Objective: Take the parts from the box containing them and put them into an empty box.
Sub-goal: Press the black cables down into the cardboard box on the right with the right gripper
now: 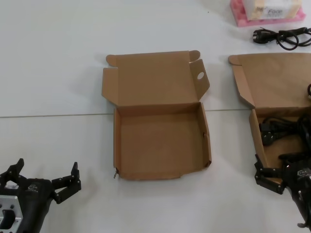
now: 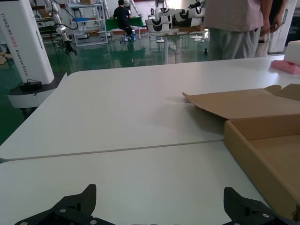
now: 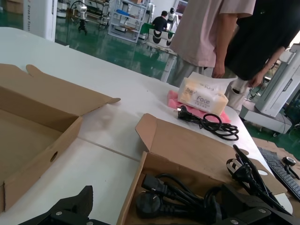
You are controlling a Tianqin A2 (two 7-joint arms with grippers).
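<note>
The empty box (image 1: 158,141) lies open mid-table, a round hole in its right lid flap (image 1: 199,76); it also shows in the left wrist view (image 2: 262,154) and the right wrist view (image 3: 28,136). The box containing the parts (image 1: 272,82) sits at the right, partly out of view, with coiled black power cords (image 1: 274,130) inside (image 3: 178,197). My right gripper (image 1: 277,170) is open and empty, low over this box's near left corner, its jaws straddling the left wall (image 3: 157,199). My left gripper (image 1: 47,171) is open and empty at the near left above bare table (image 2: 160,194).
Another black cord (image 1: 282,36) lies loose on the table at the far right, beside a tissue pack on a pink pad. A second plug hangs at the source box's right side (image 3: 243,171). People (image 3: 211,33) stand at the table's far edge.
</note>
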